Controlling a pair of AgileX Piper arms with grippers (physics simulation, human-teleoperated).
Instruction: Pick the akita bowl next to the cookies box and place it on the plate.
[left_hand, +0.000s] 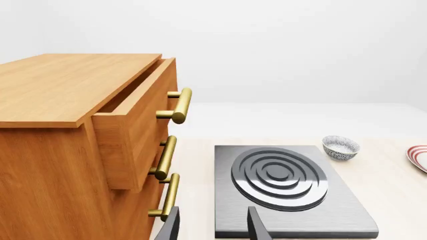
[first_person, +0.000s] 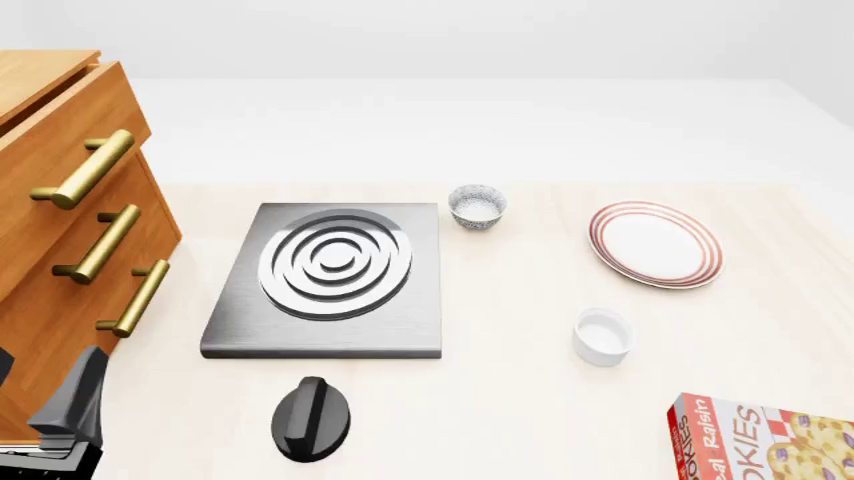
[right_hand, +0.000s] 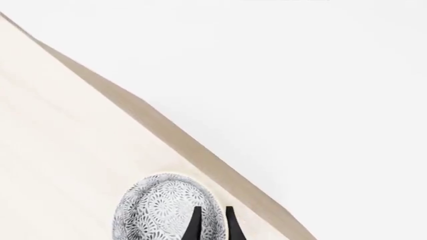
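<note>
In the right wrist view the akita bowl (right_hand: 157, 212) shows its grey-and-white patterned outside, close to the table's edge. My right gripper (right_hand: 212, 227) has its two dark fingers close together on the bowl's wall, so it looks shut on it. Neither this bowl nor the right gripper shows in the front view. The red cookies box (first_person: 767, 442) lies at the near right corner. Far right is the striped plate (first_person: 655, 243), whose rim also shows as the plate (left_hand: 419, 157). My left gripper (left_hand: 213, 227) is open by the cabinet, seen low at the left as the left gripper (first_person: 70, 408).
A twin patterned bowl (first_person: 477, 205) stands just right of the grey stove's back right corner. A plain white cup (first_person: 602, 336) sits between plate and cookies box. A black knob (first_person: 311, 418) lies near the front. The wooden cabinet (first_person: 67, 230) at left has its top drawer (left_hand: 137, 125) pulled out.
</note>
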